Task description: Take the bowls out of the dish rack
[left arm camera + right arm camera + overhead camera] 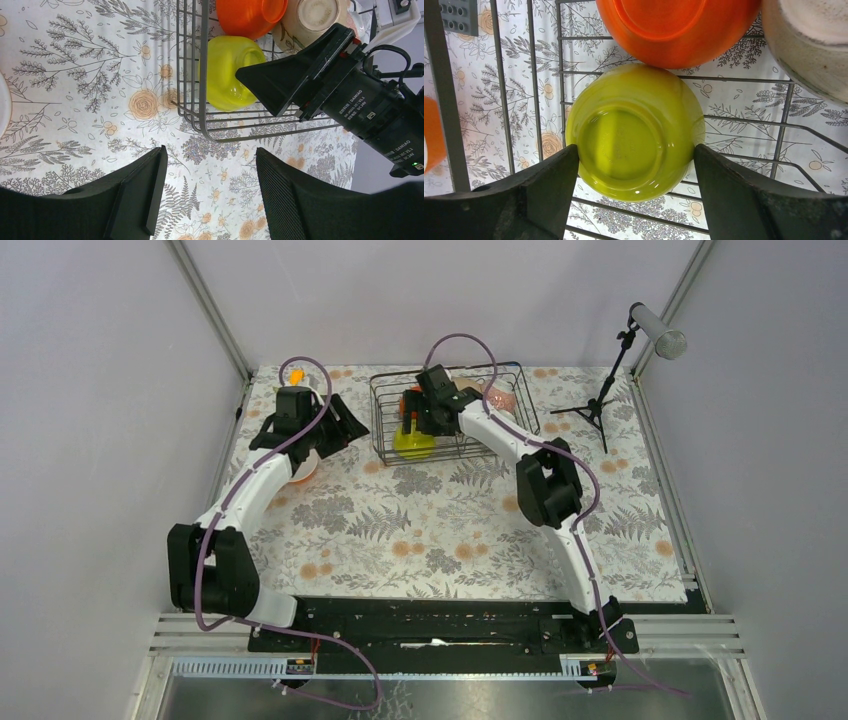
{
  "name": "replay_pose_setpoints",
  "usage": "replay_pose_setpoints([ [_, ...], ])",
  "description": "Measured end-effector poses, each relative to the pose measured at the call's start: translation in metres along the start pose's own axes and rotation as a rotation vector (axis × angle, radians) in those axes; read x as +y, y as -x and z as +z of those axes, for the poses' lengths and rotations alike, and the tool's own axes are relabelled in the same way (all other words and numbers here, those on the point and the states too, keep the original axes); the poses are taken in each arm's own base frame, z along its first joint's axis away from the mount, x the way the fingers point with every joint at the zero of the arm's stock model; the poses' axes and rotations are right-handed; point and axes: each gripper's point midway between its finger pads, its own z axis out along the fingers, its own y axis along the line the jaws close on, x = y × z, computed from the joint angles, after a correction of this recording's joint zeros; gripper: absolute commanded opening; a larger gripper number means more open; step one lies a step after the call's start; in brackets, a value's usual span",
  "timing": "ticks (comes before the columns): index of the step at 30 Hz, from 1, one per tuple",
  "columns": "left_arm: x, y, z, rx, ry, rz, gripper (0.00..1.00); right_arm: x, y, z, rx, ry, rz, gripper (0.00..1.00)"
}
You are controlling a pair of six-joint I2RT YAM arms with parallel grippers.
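The dish rack (450, 410) stands at the back of the table. In it a yellow-green bowl (634, 132) lies upside down, with an orange bowl (674, 25) and a cream bowl (809, 45) behind it. A pinkish bowl (503, 400) sits at the rack's right end. My right gripper (635, 155) is inside the rack, its fingers closed on the yellow-green bowl. My left gripper (210, 170) is open and empty above the cloth, just left of the rack (200, 115). A pale bowl (305, 465) sits under the left arm.
A grey studded plate (459, 15) lies outside the rack's far left corner. An orange thing (296, 375) shows behind the left arm. A microphone stand (610, 390) stands at the back right. Grey walls close in the table.
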Motion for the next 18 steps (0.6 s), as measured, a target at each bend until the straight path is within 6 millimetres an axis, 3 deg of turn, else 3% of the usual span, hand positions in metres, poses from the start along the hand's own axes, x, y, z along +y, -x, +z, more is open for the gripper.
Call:
replay_pose_setpoints([
  [18,-0.016,-0.007,0.017,0.062,-0.105,-0.025,0.7,-0.01,0.01,-0.015,0.015,0.106,0.163,0.69],
])
